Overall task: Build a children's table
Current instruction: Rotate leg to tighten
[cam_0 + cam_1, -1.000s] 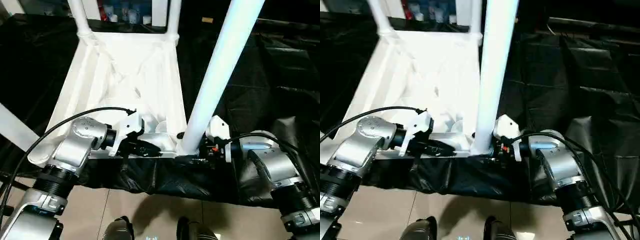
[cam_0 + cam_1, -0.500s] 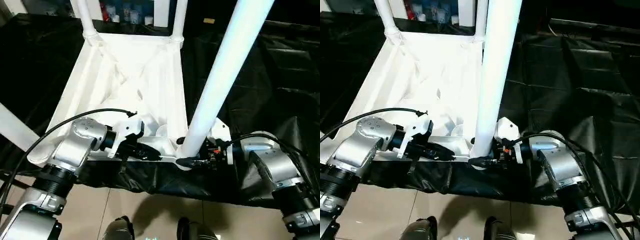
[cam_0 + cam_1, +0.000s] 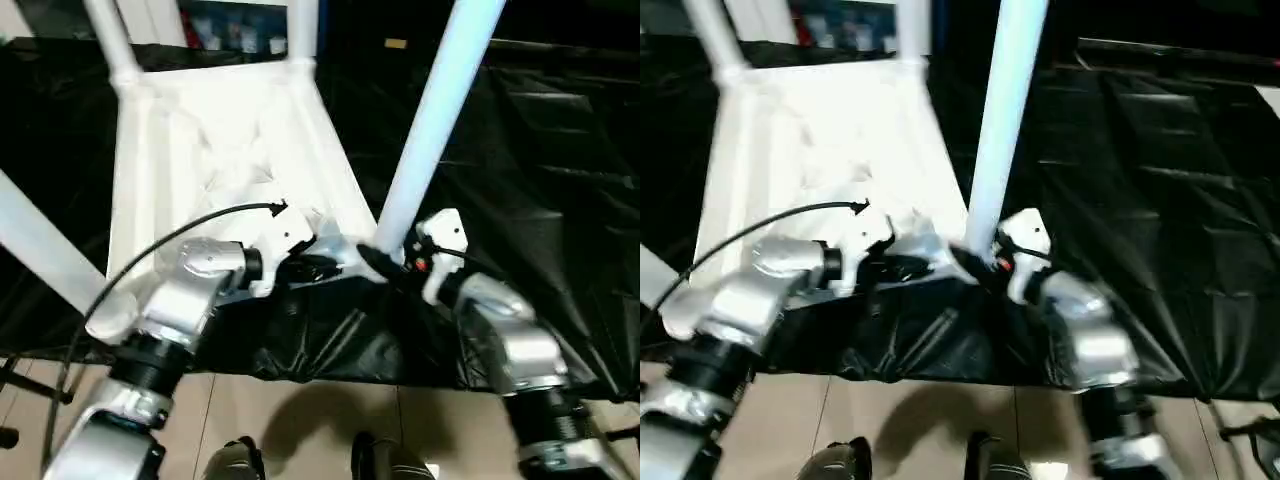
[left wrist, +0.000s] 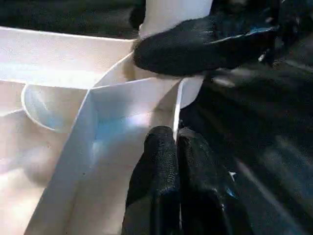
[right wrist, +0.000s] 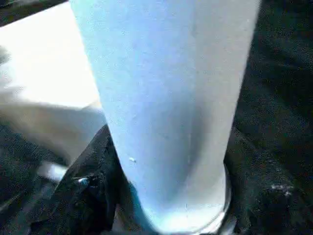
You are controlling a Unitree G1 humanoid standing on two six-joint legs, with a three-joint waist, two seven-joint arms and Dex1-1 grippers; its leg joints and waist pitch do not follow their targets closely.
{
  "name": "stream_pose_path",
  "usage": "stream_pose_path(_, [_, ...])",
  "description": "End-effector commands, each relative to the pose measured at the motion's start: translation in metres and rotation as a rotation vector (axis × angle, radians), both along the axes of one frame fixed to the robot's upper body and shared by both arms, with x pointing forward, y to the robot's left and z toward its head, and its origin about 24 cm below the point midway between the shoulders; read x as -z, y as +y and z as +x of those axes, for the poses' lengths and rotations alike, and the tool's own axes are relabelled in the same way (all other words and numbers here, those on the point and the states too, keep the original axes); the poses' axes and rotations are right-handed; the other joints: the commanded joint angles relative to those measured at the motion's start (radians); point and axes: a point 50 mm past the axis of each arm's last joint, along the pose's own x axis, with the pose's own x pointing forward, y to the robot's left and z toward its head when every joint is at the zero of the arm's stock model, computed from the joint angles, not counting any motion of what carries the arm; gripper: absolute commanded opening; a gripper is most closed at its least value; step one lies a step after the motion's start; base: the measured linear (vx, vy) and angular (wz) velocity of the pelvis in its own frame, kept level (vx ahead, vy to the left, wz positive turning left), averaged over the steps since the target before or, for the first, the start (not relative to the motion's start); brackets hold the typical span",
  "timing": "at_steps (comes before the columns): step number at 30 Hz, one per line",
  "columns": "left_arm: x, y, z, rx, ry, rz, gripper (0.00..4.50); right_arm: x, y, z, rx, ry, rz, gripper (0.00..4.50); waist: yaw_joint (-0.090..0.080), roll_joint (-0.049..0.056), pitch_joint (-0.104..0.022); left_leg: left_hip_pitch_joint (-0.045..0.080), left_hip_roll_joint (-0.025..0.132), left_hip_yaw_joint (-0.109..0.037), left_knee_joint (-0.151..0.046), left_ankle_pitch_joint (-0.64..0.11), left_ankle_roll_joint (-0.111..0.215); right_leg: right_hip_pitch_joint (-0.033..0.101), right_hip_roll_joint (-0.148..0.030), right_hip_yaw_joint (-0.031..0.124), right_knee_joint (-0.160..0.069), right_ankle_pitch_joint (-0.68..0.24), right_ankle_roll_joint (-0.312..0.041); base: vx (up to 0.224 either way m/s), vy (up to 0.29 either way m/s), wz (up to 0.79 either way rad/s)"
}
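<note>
**Leg at the near right corner socket of the upturned children's table [image 3: 215,150].**
The leg [image 3: 432,110] rises steeply from the socket, leaning away; the right claw [image 3: 375,262] clasps its base, fingers apart around the tube. The left claw [image 4: 177,161], pressed together on the adjacent rim, grips it just beside the socket above the black-covered surface [image 3: 540,150].

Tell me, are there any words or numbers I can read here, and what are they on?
None can be read.
The small yellow tag on the black sheet: too small to read.
The bottles behind the white table: labels too blurred.
</note>
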Motion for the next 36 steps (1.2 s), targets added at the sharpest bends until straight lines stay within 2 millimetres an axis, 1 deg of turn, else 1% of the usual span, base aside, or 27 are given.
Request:
stream_pose_path(1, [0.006, -0.029, -0.008, -0.003, 0.009, -0.064, 0.00, 0.020, 0.044, -0.011, -0.097, 0.123, 0.028, 2.60, 0.002, -0.007, -0.051, 0.000, 0.034, -0.032, -0.081, -0.311, 0.019, 0.048, -0.055, 0.035, -0.088, -0.530, -0.095, 0.000, 0.000, 0.00])
stream_pose_path(2, [0.006, -0.033, -0.010, -0.001, 0.004, -0.069, 0.00, 0.018, 0.050, -0.012, -0.103, 0.113, 0.042, 2.60, 0.002, -0.005, -0.051, 0.002, 0.034, -0.031, -0.081, -0.313, 0.021, 0.047, -0.054, 0.036, -0.089, -0.518, -0.094, 0.000, 0.000, 0.00])
stream_pose_path(3, [0.006, -0.035, -0.011, -0.002, 0.003, -0.071, 0.00, 0.016, 0.053, -0.012, -0.112, 0.101, 0.043, 2.60, 0.001, -0.004, -0.050, 0.006, 0.035, -0.028, -0.080, -0.326, 0.028, 0.041, -0.051, 0.040, -0.089, -0.491, -0.095, 0.000, 0.000, 0.00])
stream_pose_path(4, [0.006, -0.037, -0.013, 0.005, 0.001, -0.074, 0.00, 0.014, 0.057, -0.013, -0.121, 0.089, 0.043, 2.60, 0.000, -0.006, -0.049, 0.007, 0.032, -0.027, -0.080, -0.338, 0.034, 0.040, -0.050, 0.041, -0.090, -0.487, -0.093, 0.000, 0.000, 0.00])
stream_pose_path(5, [0.006, -0.039, -0.014, 0.012, 0.001, -0.080, 0.00, 0.013, 0.059, -0.013, -0.125, 0.082, 0.049, 2.95, 0.000, -0.006, -0.049, 0.006, 0.032, -0.027, -0.080, -0.339, 0.036, 0.041, -0.050, 0.042, -0.090, -0.486, -0.092, 0.000, 0.000, 0.00])
stream_pose_path(6, [0.006, -0.040, -0.015, 0.016, 0.003, -0.084, 0.00, 0.012, 0.060, -0.014, -0.127, 0.080, 0.056, 3.15, 0.000, -0.004, -0.048, 0.004, 0.031, -0.027, -0.081, -0.335, 0.039, 0.042, -0.051, 0.043, -0.089, -0.477, -0.091, 0.000, 0.000, 0.00])
stream_pose_path(7, [0.007, -0.040, -0.017, 0.035, 0.006, -0.083, 0.00, 0.010, 0.059, -0.015, -0.133, 0.072, 0.063, 3.15, 0.000, -0.005, -0.049, 0.004, 0.032, -0.027, -0.080, -0.329, 0.042, 0.043, -0.051, 0.043, -0.088, -0.465, -0.092, 0.000, 0.000, 0.00])
stream_pose_path(9, [0.008, -0.038, -0.019, 0.067, 0.009, -0.075, 0.00, 0.008, 0.053, -0.015, -0.152, 0.061, 0.067, 3.39, 0.001, -0.004, -0.050, 0.007, 0.032, -0.025, -0.080, -0.328, 0.045, 0.040, -0.050, 0.045, -0.088, -0.456, -0.093, 0.000, 0.000, 0.00])
stream_pose_path(12, [0.009, -0.032, -0.022, 0.109, 0.013, -0.070, 0.00, 0.005, 0.045, -0.015, -0.188, 0.035, 0.030, 3.56, 0.003, -0.004, -0.051, 0.005, 0.032, -0.024, -0.080, -0.319, 0.050, 0.044, -0.050, 0.045, -0.087, -0.439, -0.100, 0.000, 0.000, 0.00])
stream_pose_path(13, [0.009, -0.031, -0.022, 0.117, 0.016, -0.068, 0.00, 0.004, 0.043, -0.015, -0.203, 0.031, 0.023, 3.65, 0.003, -0.001, -0.052, 0.004, 0.032, -0.024, -0.080, -0.307, 0.053, 0.045, -0.050, 0.045, -0.084, -0.419, -0.107, 0.000, 0.000, 0.00])
stream_pose_path(14, [0.009, -0.026, -0.023, 0.143, 0.021, -0.066, 0.00, 0.003, 0.036, -0.015, -0.244, 0.020, -0.003, 3.80, 0.003, 0.000, -0.053, 0.005, 0.032, -0.023, -0.079, -0.301, 0.054, 0.046, -0.050, 0.045, -0.083, -0.406, -0.113, 0.000, 0.000, 0.00])
stream_pose_path(15, [0.009, -0.019, -0.026, 0.172, 0.033, -0.062, 0.00, 0.001, 0.027, -0.015, -0.301, 0.008, -0.035, 3.80, 0.005, 0.000, -0.055, 0.004, 0.032, -0.022, -0.076, -0.282, 0.061, 0.051, -0.049, 0.044, -0.079, -0.367, -0.125, 0.000, 0.000, 0.00])
stream_pose_path(16, [0.009, -0.016, -0.026, 0.184, 0.041, -0.058, 0.00, 0.000, 0.023, -0.015, -0.330, 0.003, -0.051, 3.80, 0.005, 0.000, -0.056, 0.002, 0.031, -0.020, -0.074, -0.260, 0.074, 0.054, -0.048, 0.044, -0.074, -0.317, -0.142, 0.000, 0.000, 0.00])
stream_pose_path(17, [0.009, -0.013, -0.027, 0.207, 0.046, -0.059, 0.00, -0.001, 0.018, -0.016, -0.361, 0.000, -0.065, 3.80, 0.005, -0.001, -0.057, 0.002, 0.031, -0.018, -0.071, -0.251, 0.080, 0.054, -0.047, 0.045, -0.073, -0.298, -0.151, 0.000, 0.000, 0.00])
stream_pose_path(18, [0.009, -0.008, -0.029, 0.237, 0.062, -0.054, 0.00, -0.003, 0.010, -0.017, -0.427, 0.002, -0.082, 3.80, 0.008, -0.003, -0.058, 0.004, 0.029, -0.015, -0.068, -0.222, 0.098, 0.058, -0.047, 0.044, -0.070, -0.270, -0.172, 0.000, 0.000, 0.00])
stream_pose_path(20, [0.009, -0.005, -0.029, 0.252, 0.068, -0.044, 0.00, -0.004, 0.007, -0.018, -0.462, -0.001, -0.098, 3.80, 0.011, -0.001, -0.059, 0.005, 0.030, -0.013, -0.065, -0.193, 0.112, 0.058, -0.047, 0.044, -0.066, -0.234, -0.188, 0.000, 0.000, 0.00])
stream_pose_path(21, [0.009, -0.002, -0.030, 0.265, 0.070, -0.035, 0.00, -0.004, 0.004, -0.019, -0.487, -0.004, -0.113, 3.80, 0.015, 0.002, -0.061, 0.008, 0.032, -0.010, -0.062, -0.164, 0.123, 0.058, -0.047, 0.044, -0.061, -0.187, -0.208, 0.000, 0.000, 0.00])
stream_pose_path(22, [0.009, 0.000, -0.030, 0.276, 0.071, -0.029, 0.00, -0.004, 0.002, -0.020, -0.510, -0.002, -0.122, 3.80, 0.017, 0.003, -0.064, 0.006, 0.033, -0.010, -0.060, -0.135, 0.129, 0.062, -0.045, 0.042, -0.052, -0.133, -0.229, 0.000, 0.000, 0.00])
stream_pose_path(23, [0.009, 0.006, -0.029, 0.291, 0.078, -0.014, 0.00, -0.005, -0.004, -0.022, -0.568, -0.001, -0.142, 3.80, 0.017, 0.001, -0.062, 0.005, 0.033, -0.009, -0.060, -0.129, 0.130, 0.062, -0.043, 0.042, -0.052, -0.118, -0.234, 0.000, 0.000, 0.00])
stream_pose_path(24, [0.009, 0.012, -0.028, 0.303, 0.084, -0.004, 0.00, -0.006, -0.009, -0.024, -0.624, 0.010, -0.155, 3.80, 0.019, 0.000, -0.062, 0.006, 0.032, -0.010, -0.059, -0.129, 0.133, 0.064, -0.041, 0.040, -0.051, -0.111, -0.237, 0.000, 0.000, 0.00])
stream_pose_path(25, [0.008, 0.016, -0.027, 0.311, 0.089, 0.003, 0.00, -0.007, -0.013, -0.026, -0.669, 0.020, -0.162, 3.80, 0.019, 0.002, -0.063, 0.008, 0.032, -0.008, -0.057, -0.130, 0.143, 0.066, -0.041, 0.041, -0.047, -0.095, -0.253, 0.000, 0.000, 0.00])
stream_pose_path(27, [0.006, 0.022, -0.026, 0.324, 0.095, 0.009, 0.00, -0.008, -0.018, -0.027, -0.733, 0.028, -0.181, 3.80, 0.024, 0.003, -0.061, 0.009, 0.033, -0.008, -0.057, -0.139, 0.147, 0.065, -0.044, 0.040, -0.049, -0.109, -0.259, 0.000, 0.000, 0.00])
stream_pose_path(28, [0.006, 0.024, -0.025, 0.331, 0.097, 0.008, 0.00, -0.009, -0.019, -0.028, -0.755, 0.032, -0.188, 3.80, 0.024, 0.002, -0.061, 0.009, 0.034, -0.007, -0.057, -0.141, 0.145, 0.065, -0.044, 0.041, -0.048, -0.115, -0.260, 0.000, 0.000, 0.00])
stream_pose_path(29, [0.004, 0.027, -0.025, 0.347, 0.104, 0.006, 0.00, -0.011, -0.021, -0.029, -0.803, 0.040, -0.197, 3.80, 0.026, 0.002, -0.060, 0.009, 0.035, -0.009, -0.058, -0.150, 0.140, 0.064, -0.046, 0.041, -0.051, -0.140, -0.258, 0.000, 0.000, 0.00])
stream_pose_path(31, [0.002, 0.031, -0.025, 0.367, 0.112, 0.014, 0.00, -0.012, -0.023, -0.030, -0.847, 0.049, -0.210, 3.80, 0.028, 0.003, -0.059, 0.011, 0.037, -0.008, -0.059, -0.161, 0.130, 0.063, -0.044, 0.040, -0.051, -0.162, -0.260, 0.000, 0.000, 0.00])
stream_pose_path(33, [0.001, 0.034, -0.025, 0.386, 0.118, 0.024, 0.00, -0.013, -0.025, -0.030, -0.881, 0.054, -0.221, 3.80, 0.030, 0.004, -0.060, 0.011, 0.038, -0.008, -0.059, -0.165, 0.124, 0.064, -0.045, 0.040, -0.050, -0.171, -0.261, 0.000, 0.000, 0.00])
stream_pose_path(36, [0.000, 0.039, -0.025, 0.420, 0.135, 0.039, 0.00, -0.016, -0.026, -0.028, -0.915, 0.047, -0.224, 3.80, 0.032, 0.003, -0.062, 0.011, 0.040, -0.007, -0.056, -0.150, 0.123, 0.064, -0.047, 0.040, -0.046, -0.148, -0.269, 0.000, 0.000, 0.00])
